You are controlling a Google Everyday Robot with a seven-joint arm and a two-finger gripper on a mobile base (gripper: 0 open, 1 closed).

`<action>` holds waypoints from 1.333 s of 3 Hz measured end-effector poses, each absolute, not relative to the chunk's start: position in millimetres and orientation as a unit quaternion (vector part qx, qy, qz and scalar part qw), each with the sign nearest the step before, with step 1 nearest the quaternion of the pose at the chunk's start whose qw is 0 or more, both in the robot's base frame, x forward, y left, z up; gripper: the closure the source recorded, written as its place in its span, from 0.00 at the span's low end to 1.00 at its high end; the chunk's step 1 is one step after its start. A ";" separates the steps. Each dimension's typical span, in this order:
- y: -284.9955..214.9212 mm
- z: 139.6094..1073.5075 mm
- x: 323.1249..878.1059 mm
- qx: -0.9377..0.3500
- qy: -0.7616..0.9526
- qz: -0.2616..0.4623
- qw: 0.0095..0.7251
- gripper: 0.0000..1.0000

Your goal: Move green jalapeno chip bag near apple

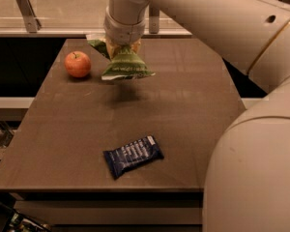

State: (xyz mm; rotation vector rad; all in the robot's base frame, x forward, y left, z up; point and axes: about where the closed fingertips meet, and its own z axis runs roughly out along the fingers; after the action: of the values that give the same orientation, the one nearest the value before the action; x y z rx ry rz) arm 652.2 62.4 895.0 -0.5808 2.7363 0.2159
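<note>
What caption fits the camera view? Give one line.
Gripper holds the green jalapeno chip bag above the table, beside the apple; a blue wrapped bar lies near the front.

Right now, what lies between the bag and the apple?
Nothing: in the camera view only bare table separates the apple from the bag, which the gripper holds above the table.
</note>
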 end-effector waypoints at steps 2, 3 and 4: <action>87.6 877.6 657.0 -0.193 0.960 0.082 0.183 1.00; 99.7 869.7 659.6 -0.194 0.960 0.081 0.183 1.00; 100.1 868.4 659.3 -0.194 0.961 0.080 0.182 0.84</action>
State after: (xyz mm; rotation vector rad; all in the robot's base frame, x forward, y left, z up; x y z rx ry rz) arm 659.3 100.1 868.4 -0.5490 2.7115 0.2272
